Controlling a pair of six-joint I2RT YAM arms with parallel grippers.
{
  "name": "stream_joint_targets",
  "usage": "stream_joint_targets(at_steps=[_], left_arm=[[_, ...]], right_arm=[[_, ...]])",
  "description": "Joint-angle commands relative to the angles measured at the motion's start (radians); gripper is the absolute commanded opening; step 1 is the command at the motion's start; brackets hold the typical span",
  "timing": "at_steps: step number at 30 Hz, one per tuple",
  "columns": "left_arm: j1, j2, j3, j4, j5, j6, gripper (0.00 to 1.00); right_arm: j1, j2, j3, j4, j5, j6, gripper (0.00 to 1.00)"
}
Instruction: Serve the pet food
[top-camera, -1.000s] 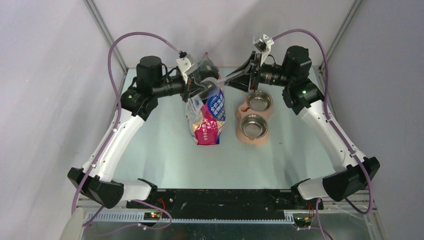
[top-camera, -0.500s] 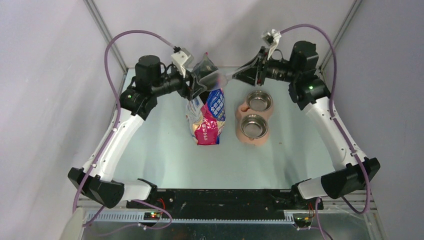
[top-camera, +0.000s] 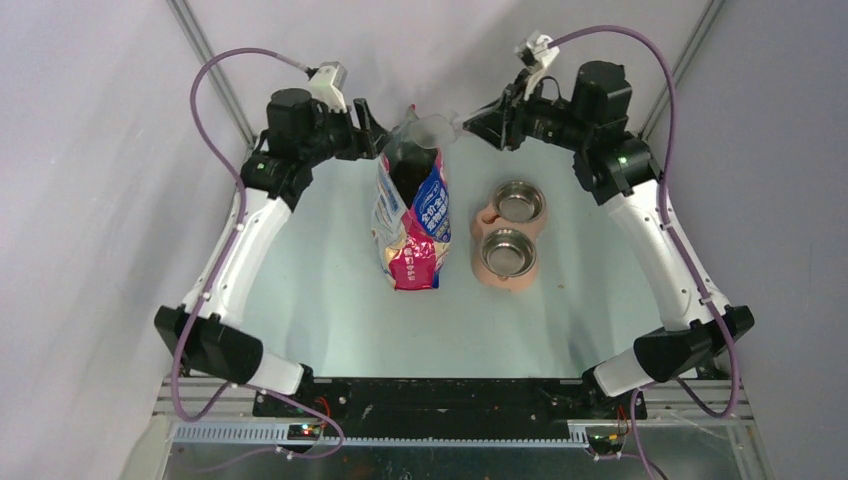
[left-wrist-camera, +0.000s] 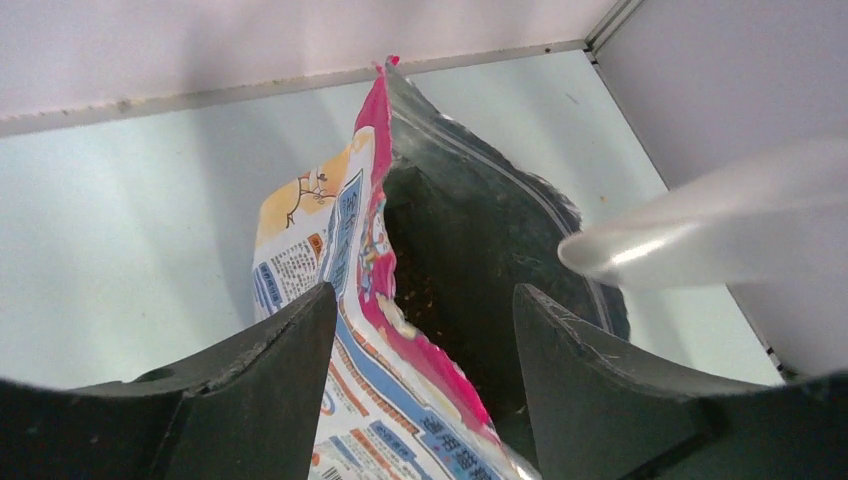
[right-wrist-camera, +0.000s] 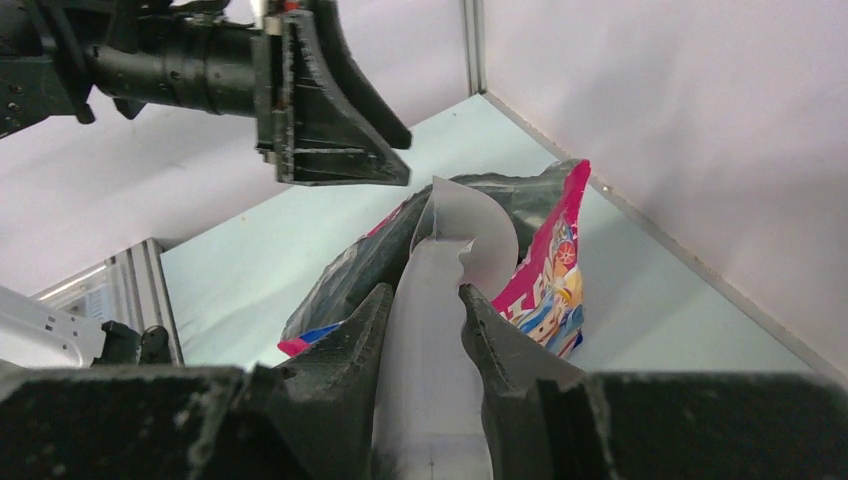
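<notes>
The pink and blue bag (top-camera: 410, 215) stands at the table's back middle with its mouth open upward. Pet food barely shows, only a few brown specks (left-wrist-camera: 425, 295) in the bag's dark inside. My left gripper (top-camera: 372, 130) hangs open just left of the bag's mouth, apart from it; in the left wrist view its fingers (left-wrist-camera: 290, 370) straddle the rim without touching. My right gripper (top-camera: 472, 125) is shut on the handle of a clear plastic scoop (top-camera: 438, 128), (right-wrist-camera: 470, 225), whose cup hovers over the bag's mouth. I see no pellets in the scoop.
Two steel bowls (top-camera: 518, 203), (top-camera: 508, 250) sit in a pinkish stand (top-camera: 483, 265) right of the bag, below the right gripper. Grey walls and frame posts close in the table's back and sides.
My left gripper has opened, let go of the bag's rim and drawn back to the left. The right gripper has lifted the scoop up and a little right. The bag's mouth stays open.
</notes>
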Motion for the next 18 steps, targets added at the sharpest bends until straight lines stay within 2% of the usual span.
stream_joint_targets(at_steps=[1, 6, 13, 17, 18], left_arm=[[-0.004, 0.064, 0.054, 0.014, -0.005, -0.102, 0.70], [-0.004, 0.118, 0.075, 0.000, -0.006, -0.098, 0.62], [-0.022, 0.158, 0.090, -0.042, -0.023, -0.062, 0.39], [-0.027, 0.173, 0.116, -0.052, -0.041, -0.027, 0.14], [-0.028, 0.177, 0.124, -0.052, -0.042, -0.020, 0.04]], right_arm=[[0.063, 0.044, 0.096, -0.101, 0.173, -0.108, 0.00], [0.089, 0.072, 0.107, -0.137, 0.223, -0.155, 0.00], [0.096, 0.087, 0.126, -0.123, 0.243, -0.150, 0.00], [0.095, 0.068, 0.124, -0.109, 0.240, -0.151, 0.00], [0.094, 0.065, 0.122, -0.108, 0.236, -0.155, 0.00]])
